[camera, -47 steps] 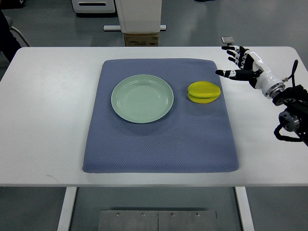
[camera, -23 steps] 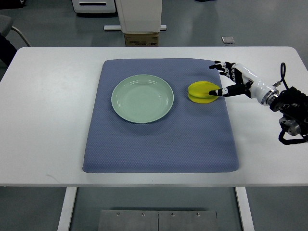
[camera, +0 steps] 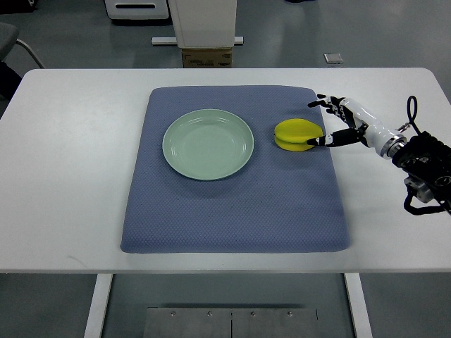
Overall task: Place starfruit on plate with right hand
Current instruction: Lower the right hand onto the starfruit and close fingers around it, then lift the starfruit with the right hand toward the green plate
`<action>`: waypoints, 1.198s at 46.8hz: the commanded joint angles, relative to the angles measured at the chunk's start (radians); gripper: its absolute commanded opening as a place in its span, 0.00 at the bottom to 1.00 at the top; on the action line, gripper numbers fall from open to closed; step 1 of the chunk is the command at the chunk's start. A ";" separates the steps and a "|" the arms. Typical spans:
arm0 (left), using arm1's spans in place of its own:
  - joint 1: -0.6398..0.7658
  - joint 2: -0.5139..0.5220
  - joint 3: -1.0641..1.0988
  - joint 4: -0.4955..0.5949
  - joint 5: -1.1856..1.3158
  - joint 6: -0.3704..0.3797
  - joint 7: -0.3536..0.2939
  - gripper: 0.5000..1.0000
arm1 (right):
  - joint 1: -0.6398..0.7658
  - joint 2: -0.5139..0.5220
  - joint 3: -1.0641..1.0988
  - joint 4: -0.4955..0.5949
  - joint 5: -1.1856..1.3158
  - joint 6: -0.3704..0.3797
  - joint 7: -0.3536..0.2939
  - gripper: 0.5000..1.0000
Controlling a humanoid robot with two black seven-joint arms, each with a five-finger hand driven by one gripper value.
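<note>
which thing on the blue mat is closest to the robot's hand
The yellow starfruit: the right hand is at its right side, while the green plate lies farther left.

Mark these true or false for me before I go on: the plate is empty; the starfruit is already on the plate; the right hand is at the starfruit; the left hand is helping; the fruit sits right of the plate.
1. The plate holds nothing. True.
2. The starfruit lies on the plate. False: it lies on the blue mat, beside the plate and apart from it.
3. The right hand is at the starfruit's right side. True: one finger reaches its edge, the others are spread and not closed on it.
4. The left hand steadies the plate. False: no left hand is in view.
5. The starfruit is to the right of the plate in the picture. True.
</note>
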State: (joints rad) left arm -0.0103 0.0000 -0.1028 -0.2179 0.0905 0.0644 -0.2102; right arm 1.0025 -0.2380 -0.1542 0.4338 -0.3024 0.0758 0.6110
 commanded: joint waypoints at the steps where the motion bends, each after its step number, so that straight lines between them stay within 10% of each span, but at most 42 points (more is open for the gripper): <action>1: 0.000 0.000 0.000 0.000 0.000 0.000 0.000 1.00 | -0.002 0.005 -0.008 -0.004 0.002 -0.007 0.000 1.00; 45: 0.000 0.000 0.000 0.000 0.000 0.000 0.000 1.00 | -0.005 0.072 -0.028 -0.014 0.000 -0.051 0.000 1.00; 56: 0.000 0.000 0.000 0.000 0.000 0.000 0.000 1.00 | -0.002 0.077 -0.085 -0.015 0.000 -0.051 0.000 0.56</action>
State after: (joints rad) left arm -0.0097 0.0000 -0.1028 -0.2179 0.0905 0.0644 -0.2102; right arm 0.9974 -0.1619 -0.2124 0.4198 -0.3023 0.0244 0.6109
